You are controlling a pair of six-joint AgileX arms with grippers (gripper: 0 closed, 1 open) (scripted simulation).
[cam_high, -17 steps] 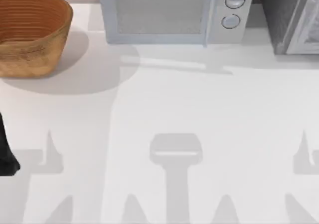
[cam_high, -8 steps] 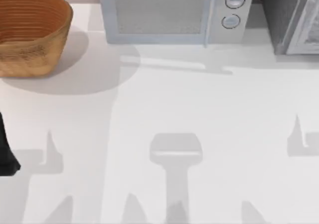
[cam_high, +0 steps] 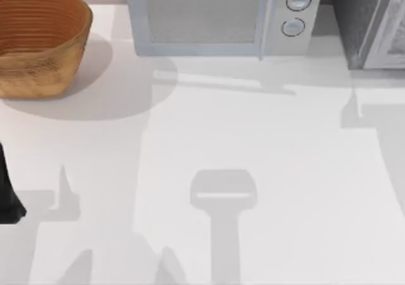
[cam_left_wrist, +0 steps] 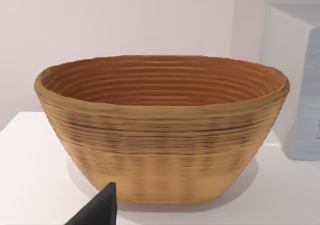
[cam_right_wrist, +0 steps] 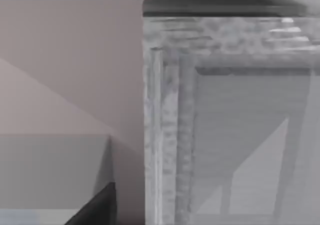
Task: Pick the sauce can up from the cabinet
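Observation:
The cabinet (cam_high: 367, 25) is a dark grey speckled box at the table's back right corner. Its lighter framed front panel (cam_right_wrist: 235, 135) looms close in the right wrist view. A dark edge of my right gripper (cam_right_wrist: 97, 207) shows to the left of the panel's frame. The sauce can is out of view. My left arm (cam_high: 6, 193) rests at the table's left edge, and a dark tip of my left gripper (cam_left_wrist: 100, 210) points at the basket.
A woven brown basket (cam_high: 41, 41) stands at the back left. The pale microwave (cam_high: 218, 19) with two round knobs sits at the back middle, just left of the cabinet. The right arm's shadow (cam_high: 364, 117) lies on the table below the cabinet.
The right arm's shadow has slid from the table's front right up toward the cabinet. The left arm has not moved.

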